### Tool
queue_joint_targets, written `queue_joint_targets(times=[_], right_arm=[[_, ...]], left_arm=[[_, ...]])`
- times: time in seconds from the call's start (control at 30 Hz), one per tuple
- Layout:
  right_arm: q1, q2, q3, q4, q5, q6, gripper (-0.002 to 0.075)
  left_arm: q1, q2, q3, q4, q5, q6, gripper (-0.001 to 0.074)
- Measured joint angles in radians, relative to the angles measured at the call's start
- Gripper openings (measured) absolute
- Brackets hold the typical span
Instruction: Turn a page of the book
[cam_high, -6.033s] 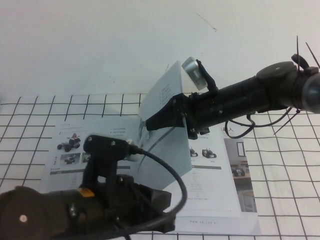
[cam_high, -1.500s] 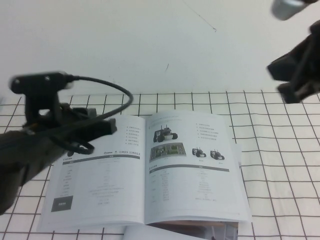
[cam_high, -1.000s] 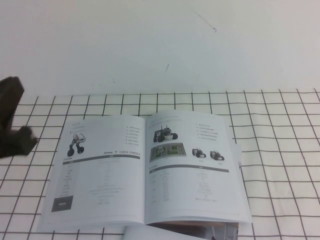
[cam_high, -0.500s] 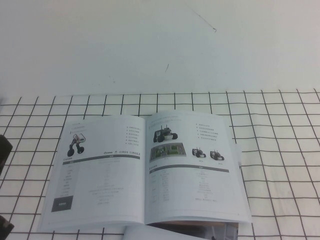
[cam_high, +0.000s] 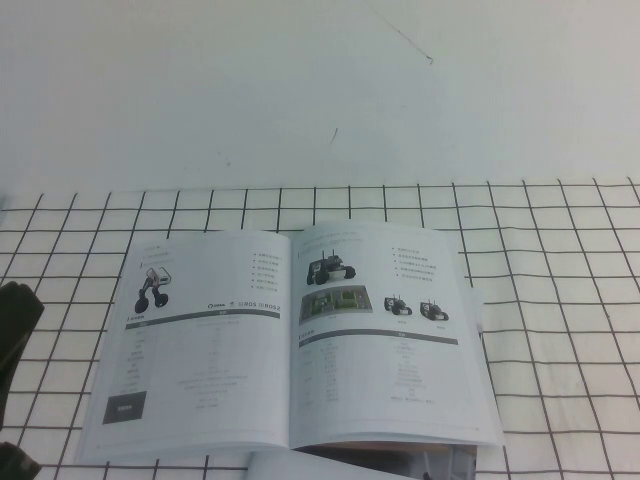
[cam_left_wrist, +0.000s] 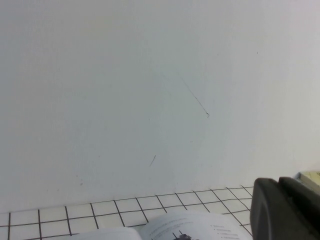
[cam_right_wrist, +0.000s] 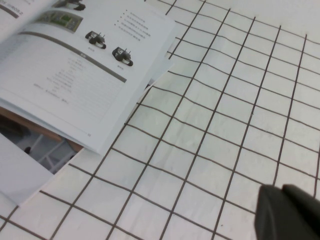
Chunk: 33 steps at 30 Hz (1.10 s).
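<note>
The book (cam_high: 300, 340) lies open and flat on the grid cloth, both leaves down. The page (cam_high: 195, 345), with a robot photo, a dark grey bar and a fine table, rests flat on the left side. The book also shows in the right wrist view (cam_right_wrist: 70, 75) and in the left wrist view (cam_left_wrist: 175, 229). My left gripper (cam_left_wrist: 278, 182) is shut and empty, held up and facing the wall; a dark part of the left arm (cam_high: 14, 325) shows at the left edge. My right gripper (cam_right_wrist: 283, 190) is shut and empty above the cloth to the right of the book, out of the high view.
A white cloth with a black grid (cam_high: 560, 300) covers the table. A white wall (cam_high: 320, 90) stands behind. More printed sheets (cam_high: 380, 462) stick out from under the book's front edge, also in the right wrist view (cam_right_wrist: 30, 150).
The page, held upright by my right gripper six seconds ago, now lies flat on the left. Both arms have drawn back; the left one now shows only at the left edge.
</note>
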<state>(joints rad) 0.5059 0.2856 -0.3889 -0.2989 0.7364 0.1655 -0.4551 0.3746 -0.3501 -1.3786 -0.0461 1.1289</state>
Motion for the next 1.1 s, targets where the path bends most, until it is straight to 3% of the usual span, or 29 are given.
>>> queue_joint_targets(times=[0.57, 0.8, 1.1], right_arm=[[0.000, 0.000, 0.000, 0.000, 0.000, 0.000, -0.0002], [0.000, 0.000, 0.000, 0.001, 0.002, 0.000, -0.0002], [0.000, 0.000, 0.000, 0.001, 0.002, 0.000, -0.0002]], left_arm=[[0.007, -0.012, 0.006, -0.002, -0.007, 0.018, -0.0002], [0.220, -0.160, 0.088, -0.004, -0.048, 0.068, -0.0001], [0.503, -0.301, 0.182, -0.005, 0.024, 0.146, -0.0001]])
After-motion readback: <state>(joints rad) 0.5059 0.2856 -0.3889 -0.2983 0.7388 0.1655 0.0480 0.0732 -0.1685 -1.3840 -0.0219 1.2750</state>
